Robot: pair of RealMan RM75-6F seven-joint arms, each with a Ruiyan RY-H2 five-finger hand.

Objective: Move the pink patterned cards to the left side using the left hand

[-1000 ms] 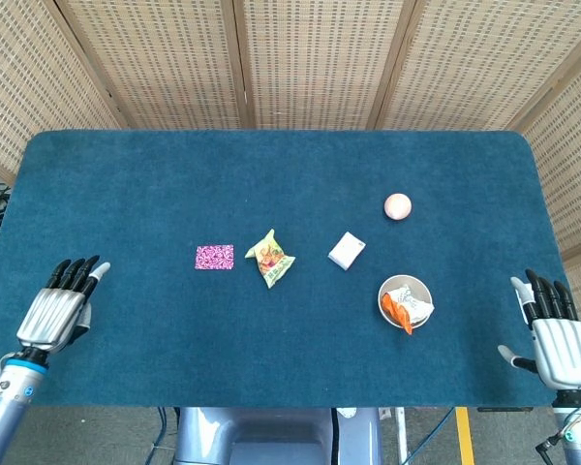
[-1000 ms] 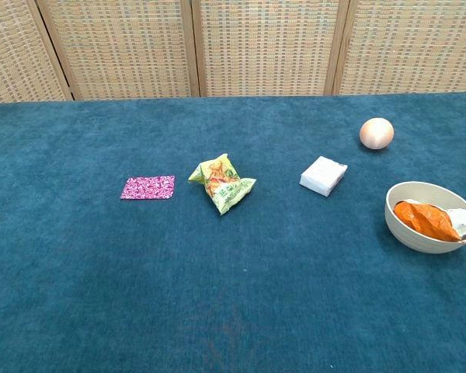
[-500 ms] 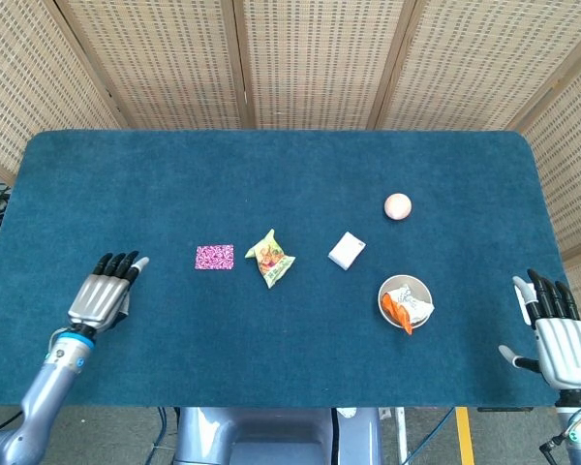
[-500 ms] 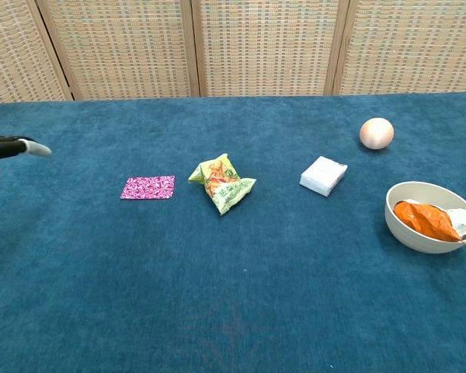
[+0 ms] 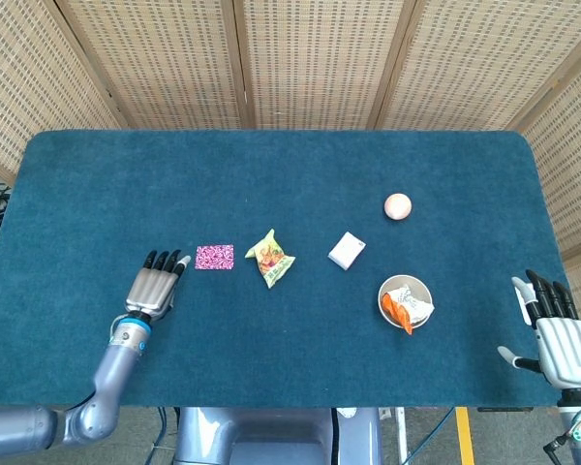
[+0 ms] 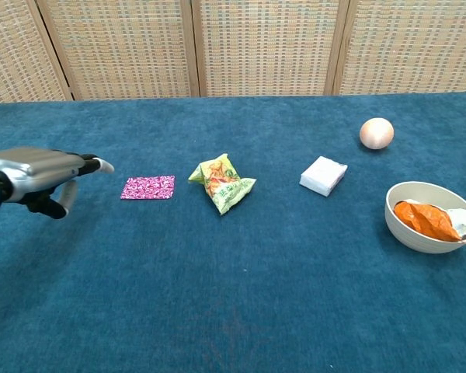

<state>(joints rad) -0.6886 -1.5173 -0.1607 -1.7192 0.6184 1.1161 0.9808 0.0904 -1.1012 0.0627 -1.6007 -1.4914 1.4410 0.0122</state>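
Note:
The pink patterned cards [image 5: 214,257] [image 6: 147,188] lie flat on the blue table, left of centre. My left hand [image 5: 156,285] [image 6: 43,175] hovers just left of them, palm down, fingers stretched toward the cards and holding nothing; a small gap separates its fingertips from the cards. At the table's front right corner my right hand [image 5: 556,331] stays open and empty; it shows only in the head view.
A yellow-green snack bag [image 5: 270,258] [image 6: 221,183] lies just right of the cards. Further right are a white box [image 5: 347,250] [image 6: 323,175], a peach-coloured ball [image 5: 397,206] [image 6: 376,133] and a bowl [image 5: 395,288] [image 6: 404,226] holding an orange packet.
My left hand has moved right across the table, from the front left edge to just beside the cards. The right hand and all objects have stayed put.

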